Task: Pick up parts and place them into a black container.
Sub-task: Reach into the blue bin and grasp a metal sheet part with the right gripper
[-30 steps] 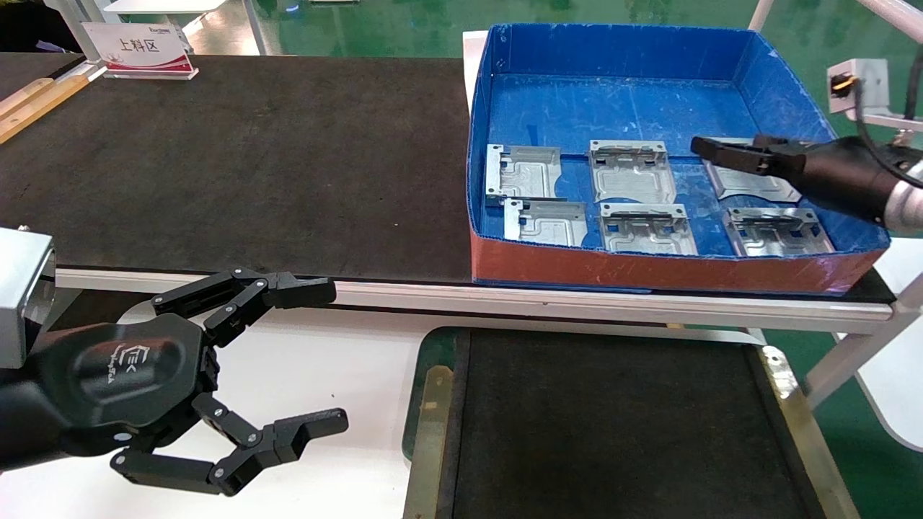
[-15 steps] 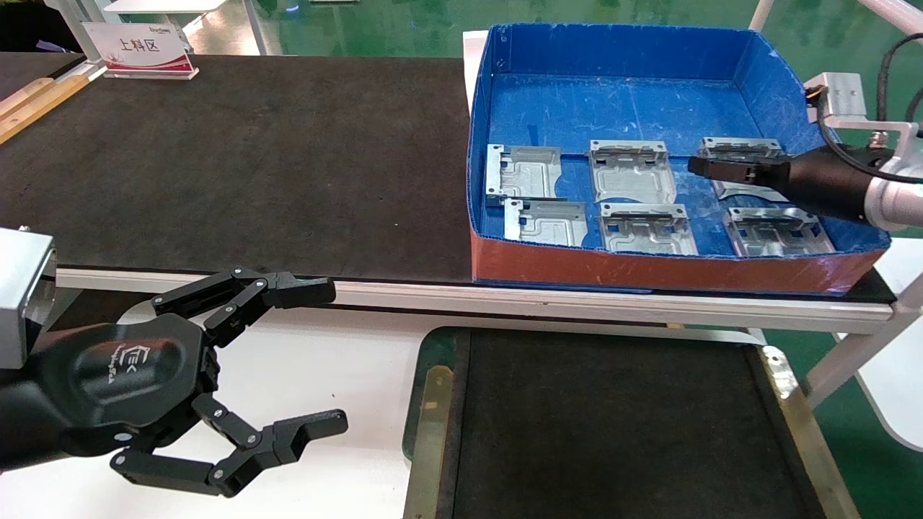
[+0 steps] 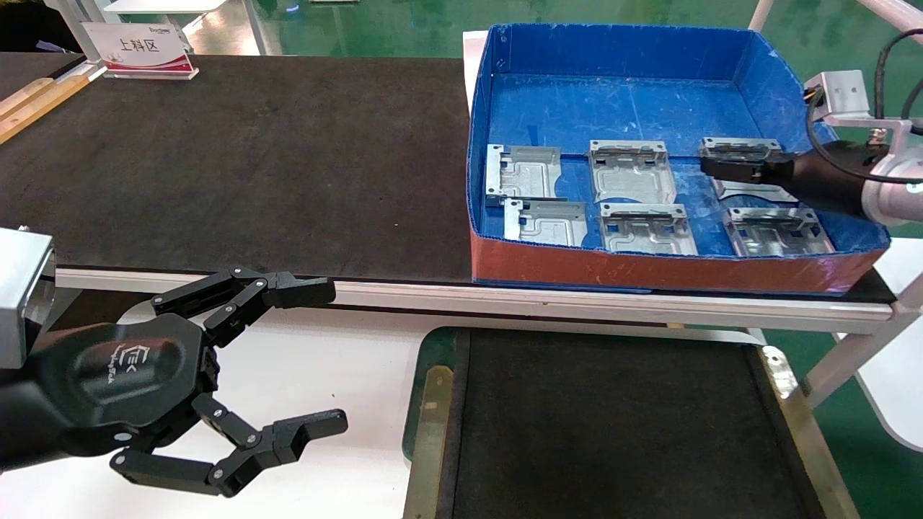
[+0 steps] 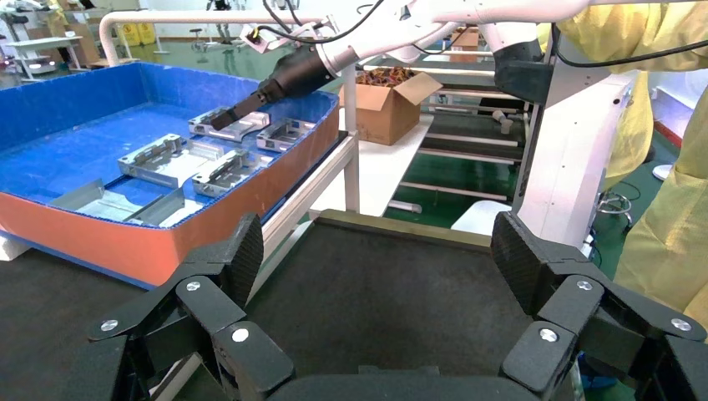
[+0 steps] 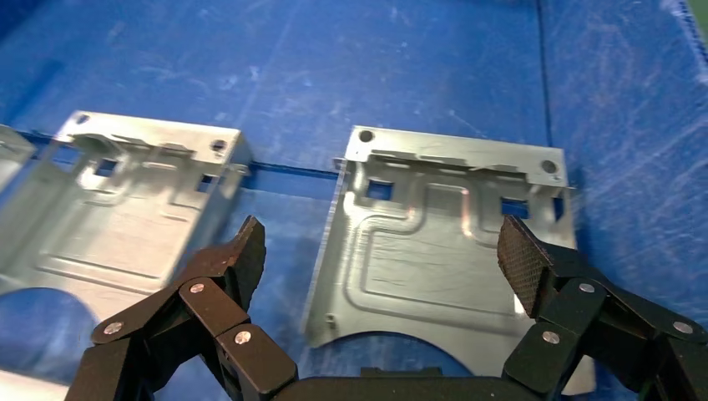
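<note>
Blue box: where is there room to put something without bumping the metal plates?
The far half of the blue box, behind the plates, is bare. The near half is crowded: six plates, with the right gripper open over the far-right one. The black container floor is bare too.

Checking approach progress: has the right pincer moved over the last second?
Yes. The right pincer drew back toward the blue corrugated box's right wall, open above the far-right silver stamped-metal plate.

The right gripper (image 3: 710,167), black with its fingers spread, has swung down and rightward inside the blue corrugated box (image 3: 620,61), now straddling the far-right shiny stamped-metal plate (image 5: 447,242), uncovering its folded far edge.
</note>
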Available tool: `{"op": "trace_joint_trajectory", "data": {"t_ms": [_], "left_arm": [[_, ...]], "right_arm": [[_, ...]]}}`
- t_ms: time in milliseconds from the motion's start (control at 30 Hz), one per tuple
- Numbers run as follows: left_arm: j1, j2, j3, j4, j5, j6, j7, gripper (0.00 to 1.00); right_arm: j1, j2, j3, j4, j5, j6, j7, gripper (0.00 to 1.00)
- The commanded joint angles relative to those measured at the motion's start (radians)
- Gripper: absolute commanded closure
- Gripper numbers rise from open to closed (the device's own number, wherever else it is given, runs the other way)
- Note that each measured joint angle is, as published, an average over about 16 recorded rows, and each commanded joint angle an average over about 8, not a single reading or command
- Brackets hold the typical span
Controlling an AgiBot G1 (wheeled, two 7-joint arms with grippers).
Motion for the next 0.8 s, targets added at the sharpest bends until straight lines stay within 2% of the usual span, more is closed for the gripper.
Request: {"op": "trace_joint_trajectory", "data": {"t_ms": [33, 67, 133, 333, 367, 400, 533, 800], "left_arm": [[0.000, 0.000, 0.000, 0.000, 0.000, 0.000, 0.000, 0.00], [0.000, 0.000, 0.000, 0.000, 0.000, 0.000, 0.000, 0.00], [0.000, 0.000, 0.000, 0.000, 0.000, 0.000, 0.000, 0.00], [0.000, 0.000, 0.000, 0.000, 0.000, 0.000, 0.000, 0.00], [0.000, 0.000, 0.000, 0.000, 0.000, 0.000, 0.000, 0.00], [0.000, 0.000, 0.000, 0.000, 0.000, 0.000, 0.000, 0.00], [0.000, 0.000, 0.000, 0.000, 0.000, 0.000, 0.000, 0.00], [0.000, 0.000, 0.000, 0.000, 0.000, 0.000, 0.000, 0.00]], "right_arm": [[-0.002, -0.002, -0.005, 0.003, -0.007, 0.016, 0.001, 0.00], [-0.003, -0.005, -0.006, 0.004, -0.008, 0.030, 0.001, 0.00], [-0.006, -0.013, -0.007, 0.005, -0.009, 0.062, 0.002, 0.15], [-0.018, -0.038, -0.008, 0.010, -0.011, 0.132, 0.004, 0.84], [-0.021, -0.041, -0.008, 0.011, -0.011, 0.136, 0.004, 0.90], [-0.023, -0.044, -0.009, 0.012, -0.012, 0.138, 0.003, 0.94], [-0.030, -0.050, -0.010, 0.016, -0.013, 0.134, -0.001, 1.00], [-0.036, -0.052, -0.007, 0.024, -0.009, 0.119, -0.008, 1.00]]}}
